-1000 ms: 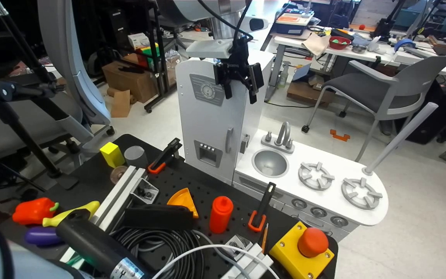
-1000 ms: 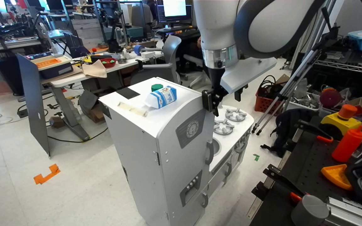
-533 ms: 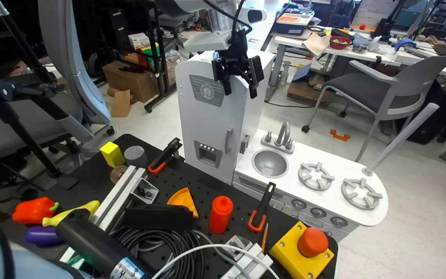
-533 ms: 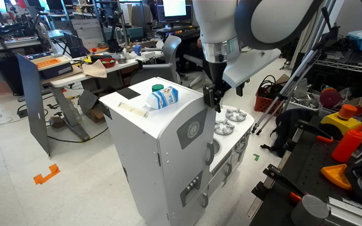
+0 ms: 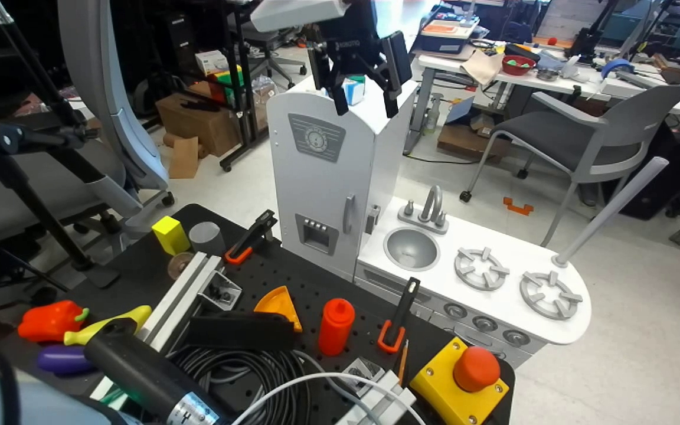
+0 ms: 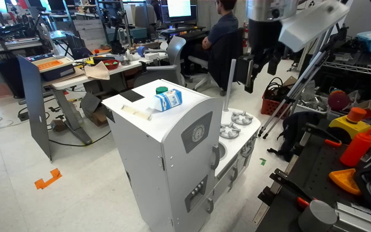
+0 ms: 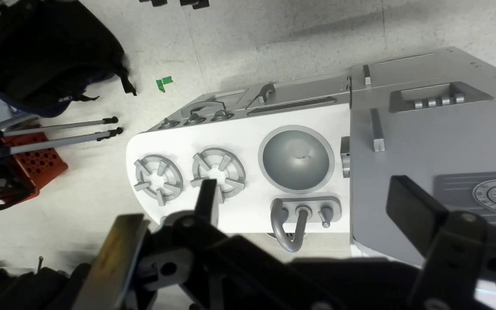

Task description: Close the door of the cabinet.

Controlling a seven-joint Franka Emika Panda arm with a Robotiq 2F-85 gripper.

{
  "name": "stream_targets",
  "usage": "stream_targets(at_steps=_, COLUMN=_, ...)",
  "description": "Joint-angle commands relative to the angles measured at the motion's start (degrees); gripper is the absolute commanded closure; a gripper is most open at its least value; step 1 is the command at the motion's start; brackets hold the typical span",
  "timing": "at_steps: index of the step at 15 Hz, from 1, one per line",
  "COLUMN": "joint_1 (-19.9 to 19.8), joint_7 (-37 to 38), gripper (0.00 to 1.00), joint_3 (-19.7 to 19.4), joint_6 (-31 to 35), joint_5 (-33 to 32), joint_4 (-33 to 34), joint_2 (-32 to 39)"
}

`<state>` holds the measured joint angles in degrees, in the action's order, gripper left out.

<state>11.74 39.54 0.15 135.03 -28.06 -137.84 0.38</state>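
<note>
The door (image 5: 343,171) is an upright white panel with grey insets and a grey handle. In both exterior views the door (image 6: 185,161) lies flush against the front of the tall white cabinet (image 6: 140,164), with no visible gap. The cabinet's side (image 5: 388,153) shows beside it. In the wrist view the door (image 7: 416,142) fills the right side. My gripper (image 5: 366,110) is open and empty. It hangs in the air in front of and above the door's top edge, apart from it. The gripper also shows in an exterior view (image 6: 261,80) and in the wrist view (image 7: 302,185).
A low white counter (image 5: 529,260) with sink (image 5: 412,248) and burners joins the cabinet. A milk carton (image 6: 169,100) and a green-topped item (image 6: 161,89) stand on the cabinet. A black pegboard table (image 5: 304,265) holds toys, clamps and a red emergency button (image 5: 477,369). A white pole (image 6: 230,85) rises from the counter.
My gripper has moved up and away from the door's upper corner, off the cabinet front. Its fingers stay apart. The door and cabinet look unchanged.
</note>
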Motion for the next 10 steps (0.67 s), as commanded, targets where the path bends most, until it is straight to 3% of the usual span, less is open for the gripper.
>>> stream_targets(at_steps=1, joint_1=-3.5, joint_7=-2.1, gripper=0.0, joint_3=1.9, joint_6=0.8, joint_5=-0.8, joint_4=-9.0, joint_2=-11.0)
stream_targets(at_steps=4, joint_1=-6.6, joint_7=-0.2, gripper=0.0, joint_3=4.7, joint_6=-4.5, joint_5=-6.6, joint_4=-11.1, joint_2=-14.7)
stream_targets(at_steps=5, joint_1=-6.6, joint_7=-1.7, gripper=0.0, joint_3=4.6, joint_6=-2.0, joint_5=-2.5, joint_4=-8.8, joint_2=-11.4)
stream_targets(at_steps=10, joint_1=-7.6, joint_7=-1.6, gripper=0.0, joint_3=5.7, joint_6=-2.3, joint_5=-2.8, joint_4=-9.4, joint_2=-11.9)
